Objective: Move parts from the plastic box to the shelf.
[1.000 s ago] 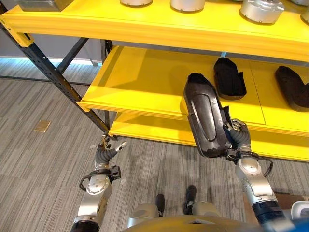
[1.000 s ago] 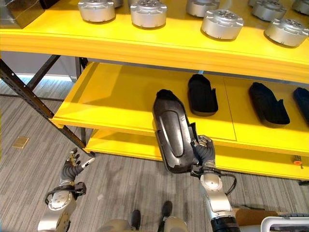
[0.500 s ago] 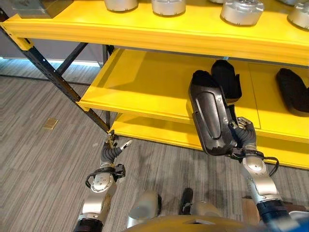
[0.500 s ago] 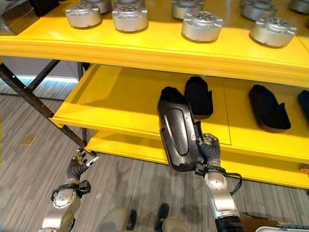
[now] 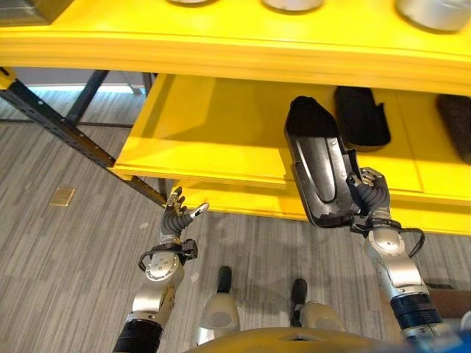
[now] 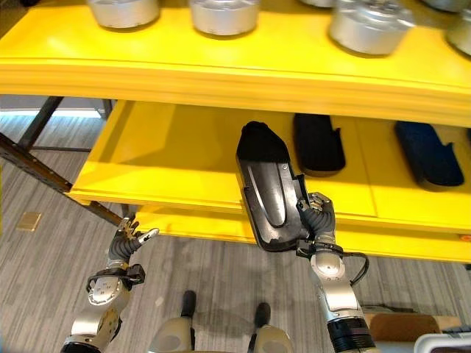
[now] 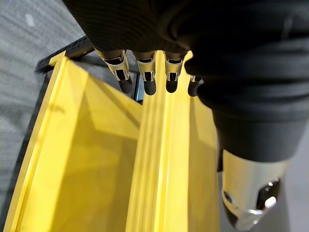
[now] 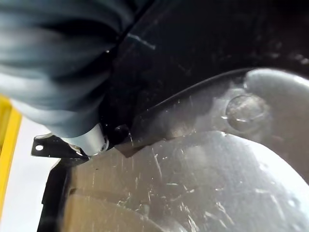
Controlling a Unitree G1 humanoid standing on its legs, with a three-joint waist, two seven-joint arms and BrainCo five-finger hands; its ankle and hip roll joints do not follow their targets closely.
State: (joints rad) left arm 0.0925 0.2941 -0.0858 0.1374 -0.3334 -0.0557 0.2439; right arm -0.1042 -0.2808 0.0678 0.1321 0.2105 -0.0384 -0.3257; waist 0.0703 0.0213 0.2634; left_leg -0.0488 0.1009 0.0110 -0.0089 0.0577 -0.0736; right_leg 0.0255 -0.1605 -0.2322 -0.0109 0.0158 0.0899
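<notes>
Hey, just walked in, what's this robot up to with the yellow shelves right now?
The robot's right hand grips a long black moulded part by its near end, its far end reaching over the middle yellow shelf, where similar black parts already lie. Whether it rests on the shelf yet is unclear. The left hand hangs open and empty below the shelf edge. Round silver metal parts sit on the top shelf.

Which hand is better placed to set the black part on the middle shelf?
The right hand: it already grips the black part over the middle shelf. The left hand hangs open below.
</notes>
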